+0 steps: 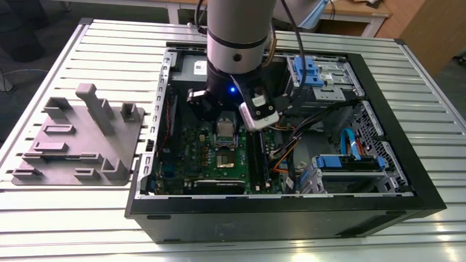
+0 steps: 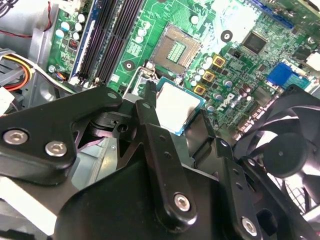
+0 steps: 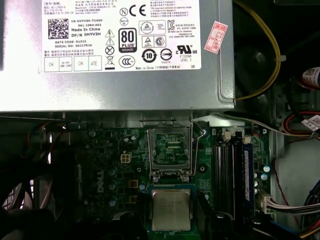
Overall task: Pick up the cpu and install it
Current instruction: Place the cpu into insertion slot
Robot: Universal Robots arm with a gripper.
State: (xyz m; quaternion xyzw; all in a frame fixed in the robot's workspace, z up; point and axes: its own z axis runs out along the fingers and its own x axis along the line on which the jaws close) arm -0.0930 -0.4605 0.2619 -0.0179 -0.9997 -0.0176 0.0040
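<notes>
The cpu (image 2: 176, 106) is a small square chip with a pale silver top and a thin teal rim. It sits between my black fingers (image 2: 149, 112), and my gripper (image 2: 177, 114) is shut on it. In the first wrist view the cpu (image 3: 171, 209) hangs just short of the open socket (image 3: 170, 146), whose metal frame is tipped up toward the power supply. The socket (image 2: 175, 50) shows a dark centre with bare contacts. In the exterior view my arm (image 1: 234, 49) reaches down into the open computer case (image 1: 284, 207), over the green motherboard (image 1: 193, 164).
A big grey power supply with a white label (image 3: 125, 50) stands close behind the socket. Memory slots (image 3: 232, 170) run beside it, and a black fan (image 2: 285, 150) is on the other side. Blue drive cages (image 1: 313, 73) and cables (image 1: 350, 142) crowd the case. A grey fixture (image 1: 76, 142) lies on the slatted table.
</notes>
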